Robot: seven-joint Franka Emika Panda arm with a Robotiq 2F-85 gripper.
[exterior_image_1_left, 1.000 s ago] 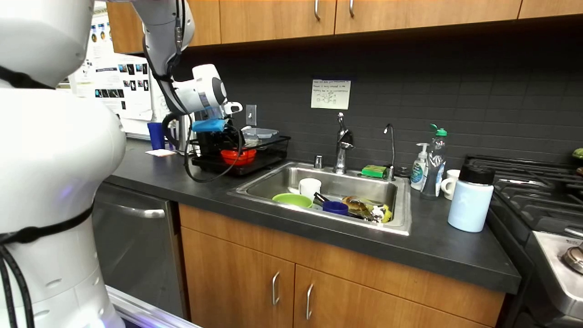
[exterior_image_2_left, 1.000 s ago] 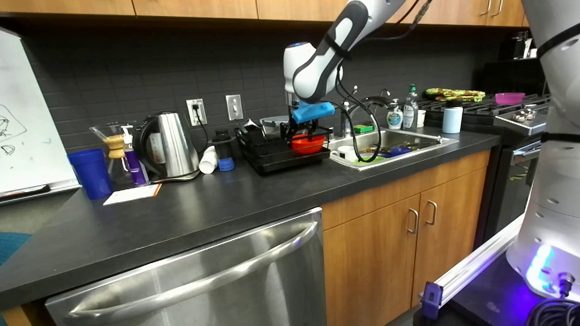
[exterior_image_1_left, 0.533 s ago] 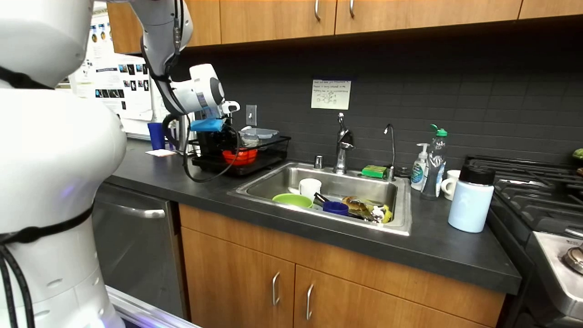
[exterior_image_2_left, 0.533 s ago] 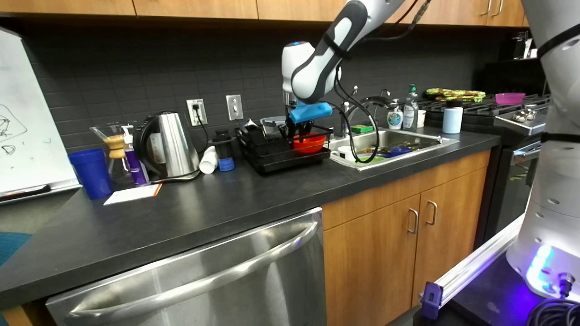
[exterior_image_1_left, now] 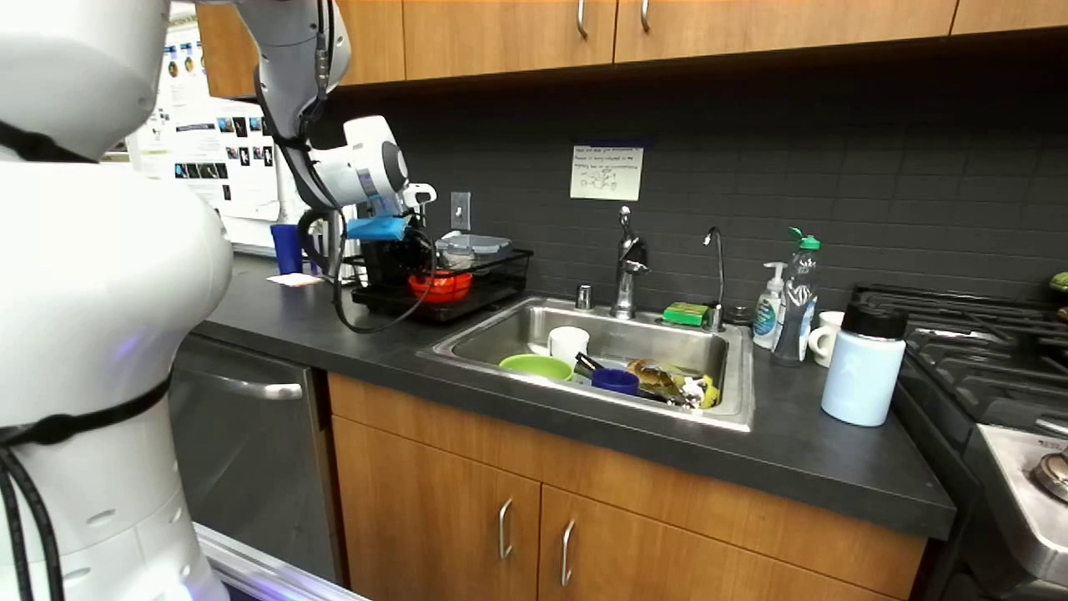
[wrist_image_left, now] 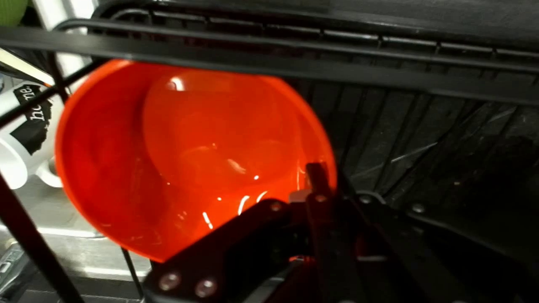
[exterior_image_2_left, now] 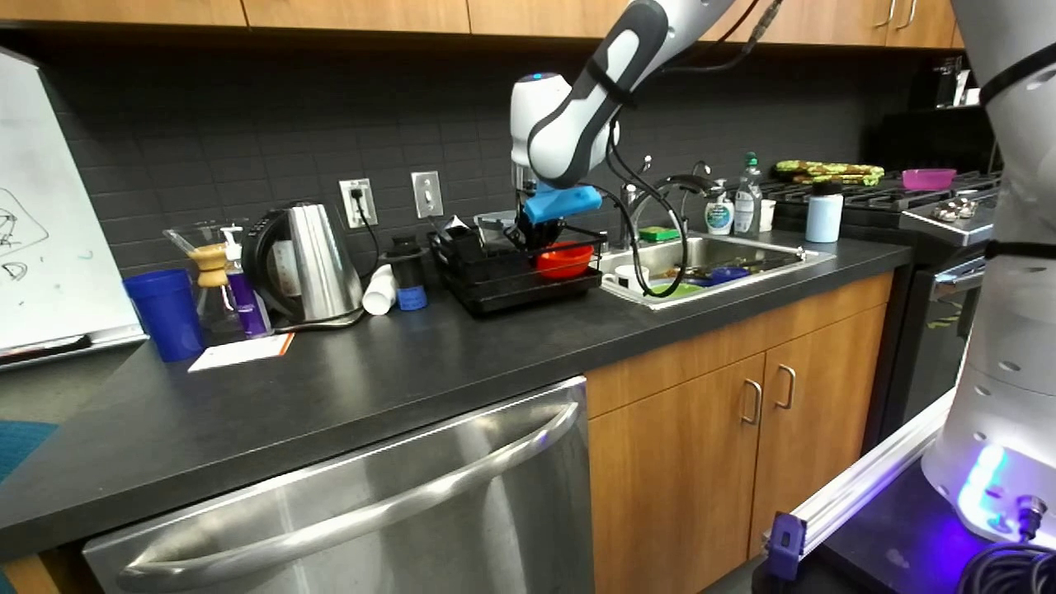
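A glossy orange-red bowl [wrist_image_left: 219, 126] sits in the black dish rack [wrist_image_left: 379, 82], its open side facing the wrist camera. My gripper [wrist_image_left: 330, 181] is shut on the bowl's rim. One dark finger [wrist_image_left: 318, 176] reaches inside the bowl wall; the other lies outside it, mostly lost in shadow. In both exterior views the bowl [exterior_image_1_left: 442, 286] [exterior_image_2_left: 565, 260] shows at the end of the rack nearest the sink. There the black gripper [exterior_image_2_left: 528, 235] stands over the rack beside it, below a blue-wrapped part of the wrist, and its fingertips are hard to make out.
The rack's wire rails pass close to the bowl. Beside the rack, the steel sink [exterior_image_1_left: 738, 376] holds a white mug [exterior_image_1_left: 567, 342], a green bowl [exterior_image_1_left: 536, 366] and a blue bowl [exterior_image_1_left: 615, 381]. A kettle [exterior_image_2_left: 322, 264] stands on the counter. A cable loop [exterior_image_2_left: 685, 256] hangs from my arm.
The gripper has closed on the rim while my wrist moved slightly away from the sink. The bowl has shifted a little towards the sink.
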